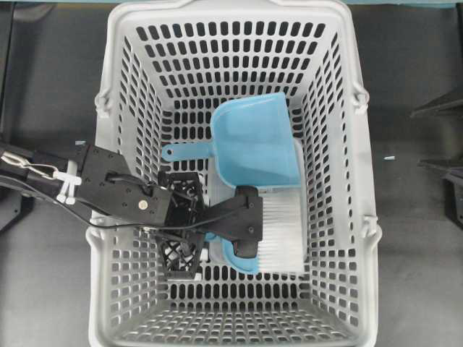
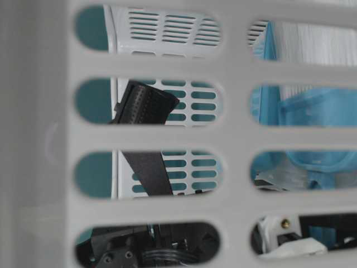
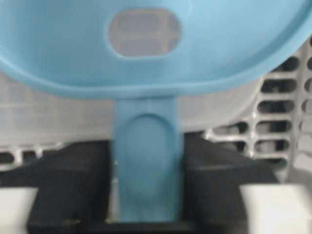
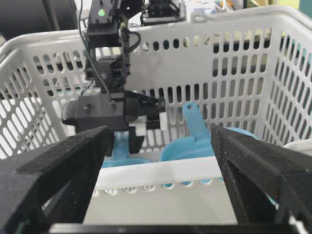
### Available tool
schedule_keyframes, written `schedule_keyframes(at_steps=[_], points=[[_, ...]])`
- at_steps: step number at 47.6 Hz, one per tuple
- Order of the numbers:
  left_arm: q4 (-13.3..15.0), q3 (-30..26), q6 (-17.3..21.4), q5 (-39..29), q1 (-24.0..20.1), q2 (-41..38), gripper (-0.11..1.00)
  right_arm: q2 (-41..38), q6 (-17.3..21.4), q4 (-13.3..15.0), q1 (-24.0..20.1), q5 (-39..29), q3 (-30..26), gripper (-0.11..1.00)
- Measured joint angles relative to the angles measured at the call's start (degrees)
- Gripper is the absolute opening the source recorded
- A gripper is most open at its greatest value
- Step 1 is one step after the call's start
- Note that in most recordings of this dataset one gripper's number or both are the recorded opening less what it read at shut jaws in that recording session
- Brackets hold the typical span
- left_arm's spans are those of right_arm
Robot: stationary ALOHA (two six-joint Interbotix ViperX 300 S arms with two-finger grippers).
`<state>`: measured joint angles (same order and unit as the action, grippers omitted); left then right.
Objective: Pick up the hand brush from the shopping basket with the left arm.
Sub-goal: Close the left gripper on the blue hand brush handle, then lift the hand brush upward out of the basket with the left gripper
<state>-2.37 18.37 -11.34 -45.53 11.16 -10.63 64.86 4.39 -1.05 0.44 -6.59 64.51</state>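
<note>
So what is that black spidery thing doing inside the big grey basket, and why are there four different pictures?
The black thing is a robot arm, and its tip is a grabbing tool. This one is the left tool. It reaches down into the light-grey plastic shopping basket with slotted walls.

One picture looks down from above. One peeks through the basket's wall from table height. Two come from small cameras on the robot's wrists.

In the basket lie a light-blue plastic dustpan and a light-blue hand brush with white bristles. The left wrist camera shows the brush's thin handle between the tool's two fingers, which sit close beside it. Whether they squeeze it already, I cannot tell.

The right tool waits outside the basket with its fingers wide apart, holding nothing.
</note>
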Motion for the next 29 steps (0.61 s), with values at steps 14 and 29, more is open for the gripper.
schedule_keyframes(at_steps=[14,29], points=[[0.09,0.35,0.0,-0.18,0.09,0.44,0.24,0.0,0.0,0.0,0.0,0.0,0.0,0.8],[0.0,-2.9,0.0,-4.75,0.35,6.68,0.24,0.0,0.09,0.0,0.0,0.0,0.0,0.8]])
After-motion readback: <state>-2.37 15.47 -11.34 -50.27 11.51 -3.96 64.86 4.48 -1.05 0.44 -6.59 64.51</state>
